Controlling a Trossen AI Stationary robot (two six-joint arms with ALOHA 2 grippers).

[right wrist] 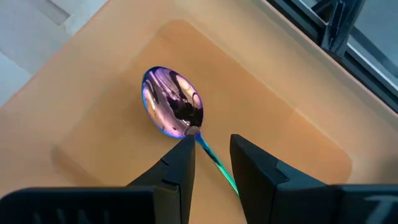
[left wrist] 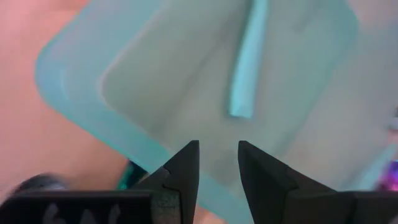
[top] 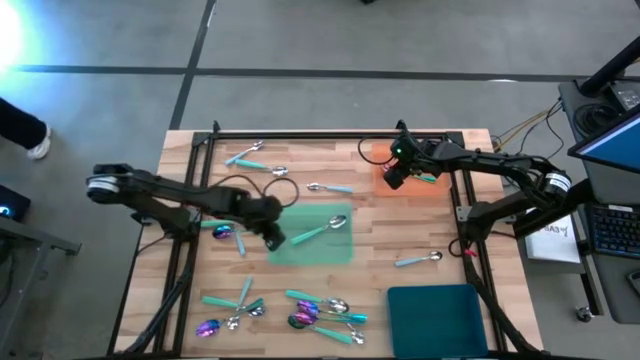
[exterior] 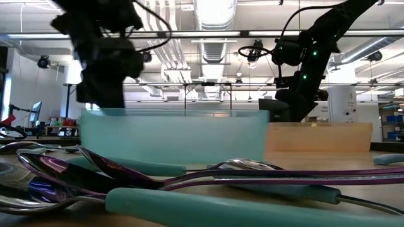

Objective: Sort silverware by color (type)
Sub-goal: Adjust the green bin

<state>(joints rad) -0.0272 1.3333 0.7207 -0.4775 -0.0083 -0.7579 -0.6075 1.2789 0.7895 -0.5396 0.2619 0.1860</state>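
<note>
**Trays, bench and surroundings**

A wooden bench (top: 330, 270) with a black frame carries three flat trays. The pale green tray (top: 300, 245) lies near the middle, the orange tray (top: 440, 185) sits at the far right corner, and the dark teal tray (top: 432, 318) rests at the near right edge. Grey floor (top: 300, 40) surrounds the bench. To the right stand a keyboard (top: 612, 230) and a blue-lit screen (top: 612, 140). At the far left edge a shoe (top: 38, 148) shows.
</note>
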